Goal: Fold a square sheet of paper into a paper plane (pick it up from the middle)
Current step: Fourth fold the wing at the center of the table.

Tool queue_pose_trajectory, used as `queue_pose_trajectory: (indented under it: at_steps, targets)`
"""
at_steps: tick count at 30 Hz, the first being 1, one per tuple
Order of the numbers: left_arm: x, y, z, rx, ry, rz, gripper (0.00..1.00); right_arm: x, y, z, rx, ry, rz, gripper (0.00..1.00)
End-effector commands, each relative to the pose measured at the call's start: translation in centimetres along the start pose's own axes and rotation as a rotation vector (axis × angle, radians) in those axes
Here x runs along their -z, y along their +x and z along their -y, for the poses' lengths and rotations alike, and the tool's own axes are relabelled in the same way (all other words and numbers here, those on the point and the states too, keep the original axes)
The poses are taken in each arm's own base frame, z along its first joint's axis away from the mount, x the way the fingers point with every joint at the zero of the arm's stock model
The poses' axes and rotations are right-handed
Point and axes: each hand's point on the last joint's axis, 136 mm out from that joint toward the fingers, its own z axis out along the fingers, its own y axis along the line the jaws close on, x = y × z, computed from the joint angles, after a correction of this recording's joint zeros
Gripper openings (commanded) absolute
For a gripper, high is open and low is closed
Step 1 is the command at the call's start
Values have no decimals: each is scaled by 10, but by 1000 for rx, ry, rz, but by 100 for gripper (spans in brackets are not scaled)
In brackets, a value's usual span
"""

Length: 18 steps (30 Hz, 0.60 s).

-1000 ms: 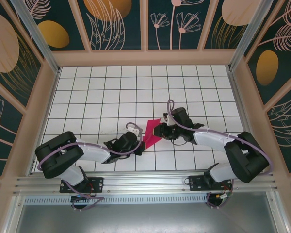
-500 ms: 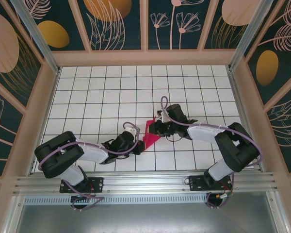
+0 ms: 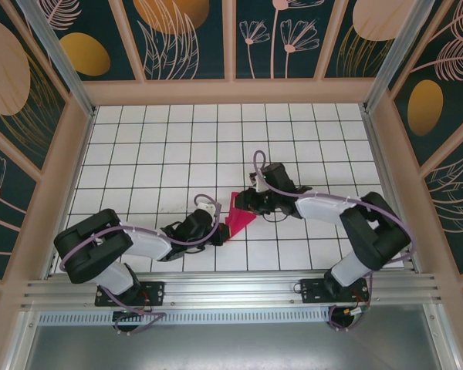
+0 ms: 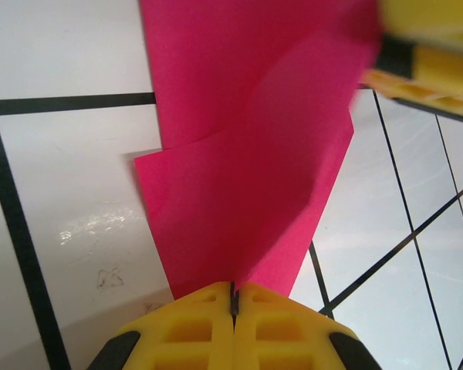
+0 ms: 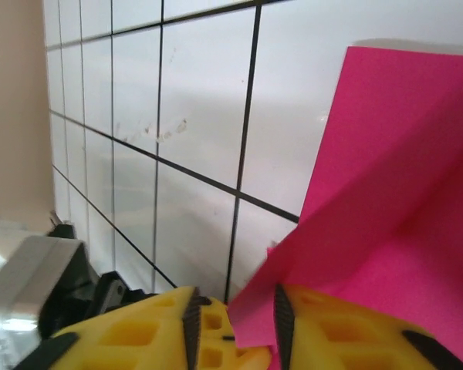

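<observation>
We're partway: the sheet of paper (image 3: 238,220) is already folded into a narrow, layered triangular shape. Left gripper (image 4: 233,297) clamps it, right gripper (image 5: 233,324) gapes round its edge.

A magenta-pink sheet of paper (image 3: 238,214), folded into a narrow triangular shape, sits slightly near of centre on the white gridded table (image 3: 139,139). Its layers (image 4: 247,177) overlap along a diagonal crease, and one edge lifts and casts a shadow. Its narrow end is pinched in the closed yellow left gripper (image 4: 233,297). Another corner (image 5: 401,193) rises off the tiles.
</observation>
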Motion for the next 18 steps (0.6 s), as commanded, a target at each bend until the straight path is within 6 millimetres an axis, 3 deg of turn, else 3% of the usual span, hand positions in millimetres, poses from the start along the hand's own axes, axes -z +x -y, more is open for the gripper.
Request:
queue_pose_trajectory:
  at_steps: [1,3,5,8,13,18]
  targets:
    - [2,-6,-3,2,-24,21,0,17,0,9,-9,102,54,48]
    - [0,-6,-2,-5,-24,14,0,18,3,9,-36,116,51,51]
    - [-2,-6,0,-18,-19,7,0,16,3,7,-74,133,55,62]
    - [-4,-6,3,-29,-13,-6,0,10,2,15,-165,239,77,64]
    - [-6,-5,3,-26,-12,-10,0,-10,4,14,-208,294,69,57]
    - [-5,-4,2,-31,-14,-9,0,-19,2,23,-222,370,69,39]
